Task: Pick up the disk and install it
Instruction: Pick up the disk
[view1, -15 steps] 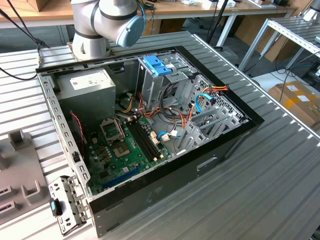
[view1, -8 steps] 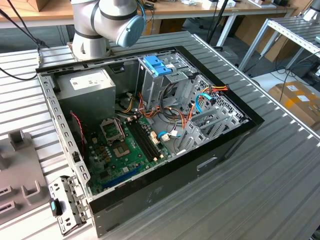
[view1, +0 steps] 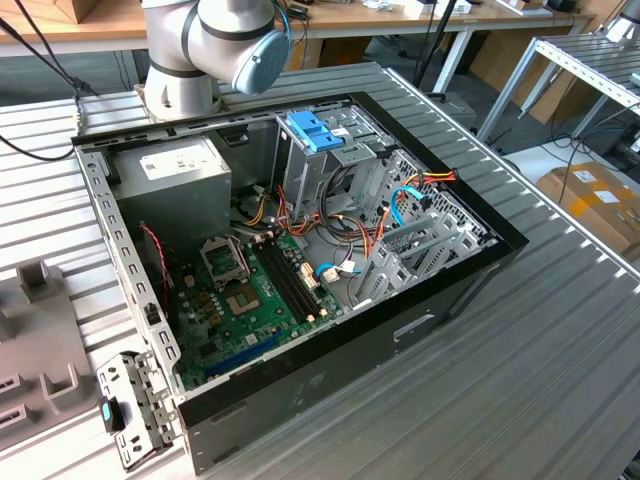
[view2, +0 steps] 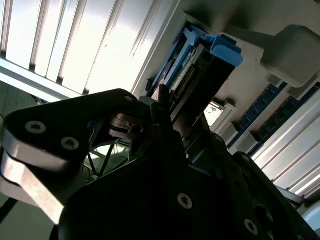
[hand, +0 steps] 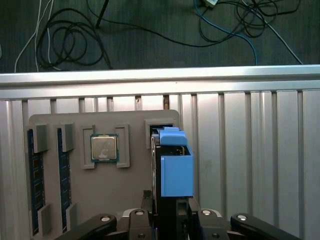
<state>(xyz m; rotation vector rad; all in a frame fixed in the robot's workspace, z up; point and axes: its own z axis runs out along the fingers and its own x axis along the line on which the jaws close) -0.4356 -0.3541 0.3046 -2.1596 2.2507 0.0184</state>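
Over the grey moulded fixture tray (hand: 125, 190), in the first wrist view, the black gripper (hand: 170, 207) has its fingers (hand: 148, 200) pressed to both flat sides of the disk (hand: 176, 170), a flat black hard drive on edge with a light-blue plastic caddy rail. The jaws look clamped on it. The disk's far end points at the tray's narrow slot (hand: 162, 124); cannot tell if that end sits in the slot or is clear of it. Just beside the slot a square silver processor chip (hand: 104, 148) lies in its own pocket, and two blue memory sticks (hand: 31, 180) stand in grooves farther along on the same side. The tray rests on the ribbed aluminium table (hand: 250, 150), with dark floor and loose black cables (hand: 75, 35) beyond the edge. In the exterior view the open black computer case (view1: 400, 320) lies well apart from the tray, towards the exterior view's right. Inside it: green motherboard (view1: 230, 310), grey power-supply box (view1: 175, 170), and a grey metal drive cage topped by a blue latch (view1: 315, 130). Orange and blue wires (view1: 400, 205) cross the space beside the cage. The arm's grey base (view1: 180, 60) stands behind the case.
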